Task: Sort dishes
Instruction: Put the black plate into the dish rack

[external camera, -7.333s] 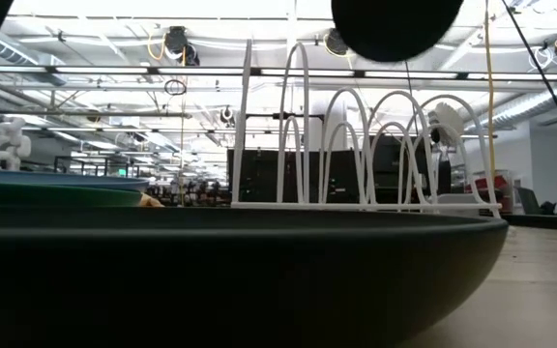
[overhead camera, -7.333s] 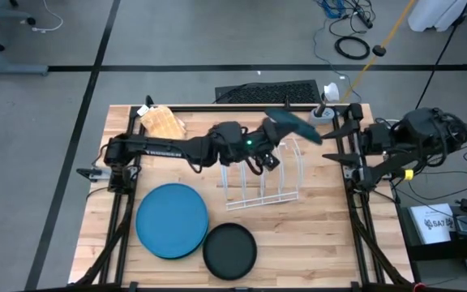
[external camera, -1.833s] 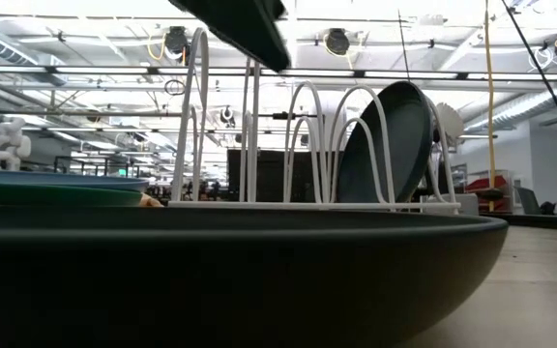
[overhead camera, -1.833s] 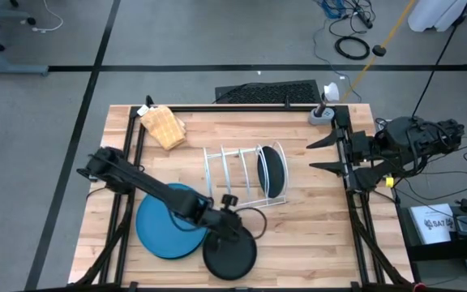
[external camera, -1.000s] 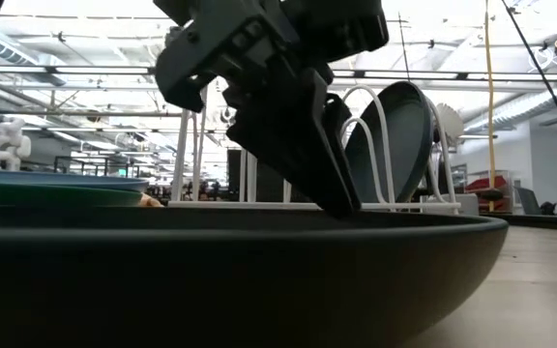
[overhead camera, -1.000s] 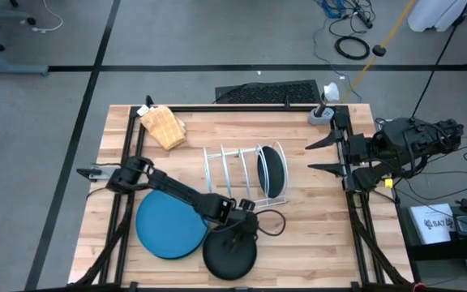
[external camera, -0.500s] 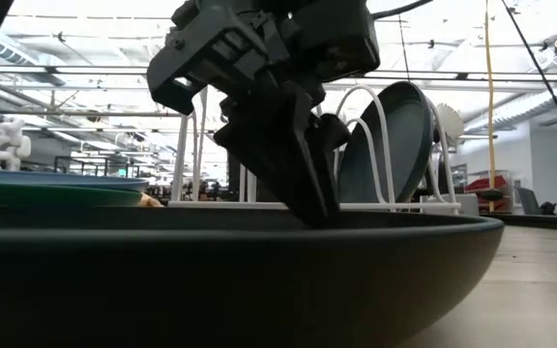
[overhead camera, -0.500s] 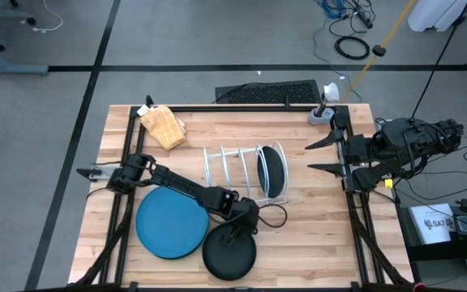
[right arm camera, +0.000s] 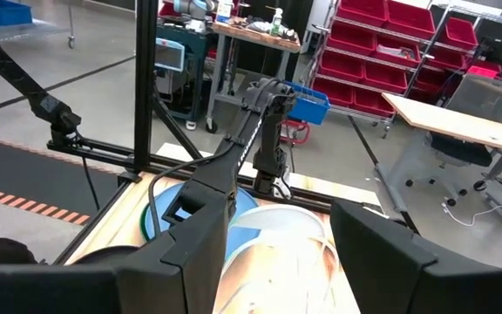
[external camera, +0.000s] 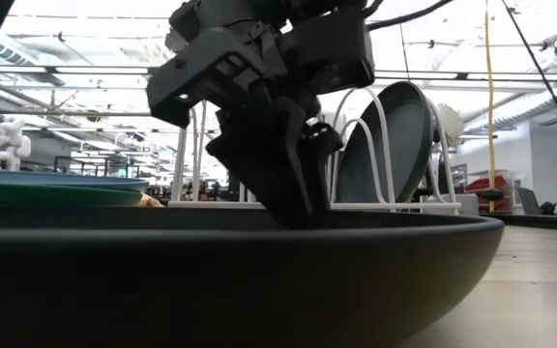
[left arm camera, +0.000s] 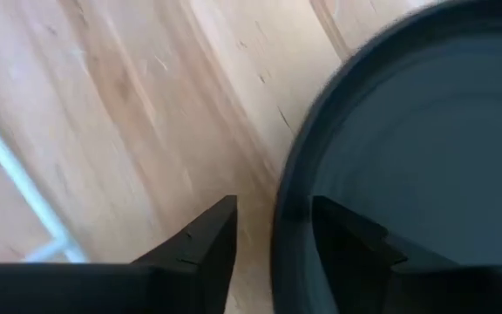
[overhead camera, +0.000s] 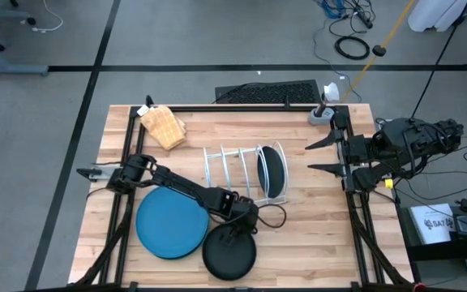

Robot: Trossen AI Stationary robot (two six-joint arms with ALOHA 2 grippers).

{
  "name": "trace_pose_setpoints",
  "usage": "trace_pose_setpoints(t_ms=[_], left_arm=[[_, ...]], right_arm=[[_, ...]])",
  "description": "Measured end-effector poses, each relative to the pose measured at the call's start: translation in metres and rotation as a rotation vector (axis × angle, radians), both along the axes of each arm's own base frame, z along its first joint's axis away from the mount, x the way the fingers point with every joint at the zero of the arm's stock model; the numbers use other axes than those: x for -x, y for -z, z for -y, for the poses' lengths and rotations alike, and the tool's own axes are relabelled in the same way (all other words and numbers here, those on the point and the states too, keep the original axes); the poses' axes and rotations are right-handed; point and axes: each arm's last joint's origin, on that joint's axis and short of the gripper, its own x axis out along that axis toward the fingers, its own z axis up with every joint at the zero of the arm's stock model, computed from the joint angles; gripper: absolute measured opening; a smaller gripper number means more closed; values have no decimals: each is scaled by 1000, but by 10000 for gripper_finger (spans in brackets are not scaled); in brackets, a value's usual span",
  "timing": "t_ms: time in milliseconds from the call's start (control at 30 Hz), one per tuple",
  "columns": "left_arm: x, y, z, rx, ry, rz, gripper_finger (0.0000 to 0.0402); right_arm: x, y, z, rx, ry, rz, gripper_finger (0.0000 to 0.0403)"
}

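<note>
Having dropped onto the black plate (overhead camera: pixel 229 253), the left gripper (left arm camera: pixel 273 228) straddles its rim with spread fingers, ready to pinch.

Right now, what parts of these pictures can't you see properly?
- Green plate: low view shows only an edge; high view hides it under the blue plate.
- Black plate: its bottom is cut off in the low view.
- Left gripper: its jaws straddle the black plate's rim; contact is unclear.
- Teal plate: rack wires cross it.
</note>
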Motion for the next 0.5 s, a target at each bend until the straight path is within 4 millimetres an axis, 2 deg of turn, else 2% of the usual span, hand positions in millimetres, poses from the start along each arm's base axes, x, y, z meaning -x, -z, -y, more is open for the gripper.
trace_pose_setpoints(t_ms=[100,300,500], left_arm=[[0,0,2,-8,15,10,186],[2,4,8,-24,64,9,191],[4,6,17,-106,135,42,162]], right_arm=[[0,0,0,0,0,1,199],[0,0,0,-1,0,1,199],[0,0,0,-1,0,3,199]])
